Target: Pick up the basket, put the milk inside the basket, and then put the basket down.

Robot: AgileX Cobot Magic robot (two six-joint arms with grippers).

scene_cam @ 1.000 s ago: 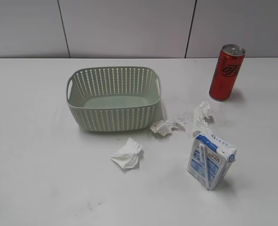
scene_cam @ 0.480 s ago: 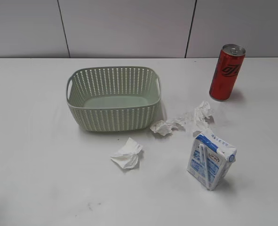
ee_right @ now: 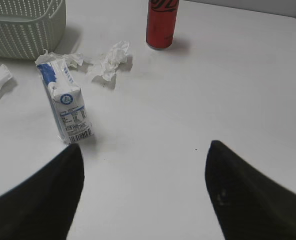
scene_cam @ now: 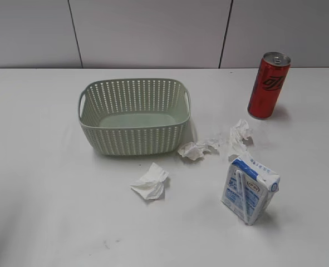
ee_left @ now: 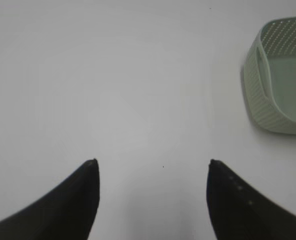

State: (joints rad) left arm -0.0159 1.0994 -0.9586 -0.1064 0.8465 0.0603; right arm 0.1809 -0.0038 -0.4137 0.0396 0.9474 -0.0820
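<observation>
The pale sage-green basket (scene_cam: 133,115) stands empty on the white table, left of centre. It also shows at the right edge of the left wrist view (ee_left: 280,80) and at the top left of the right wrist view (ee_right: 25,22). The milk carton (scene_cam: 249,188) stands upright at the front right, straw facing the camera; it also shows in the right wrist view (ee_right: 65,102). My left gripper (ee_left: 153,162) is open and empty over bare table, left of the basket. My right gripper (ee_right: 145,145) is open and empty, to the right of the milk. Neither gripper shows in the exterior view.
A red soda can (scene_cam: 268,85) stands at the back right, also in the right wrist view (ee_right: 162,22). Crumpled white tissues lie between basket and milk (scene_cam: 197,148), near the can side (scene_cam: 240,133), and in front of the basket (scene_cam: 151,182).
</observation>
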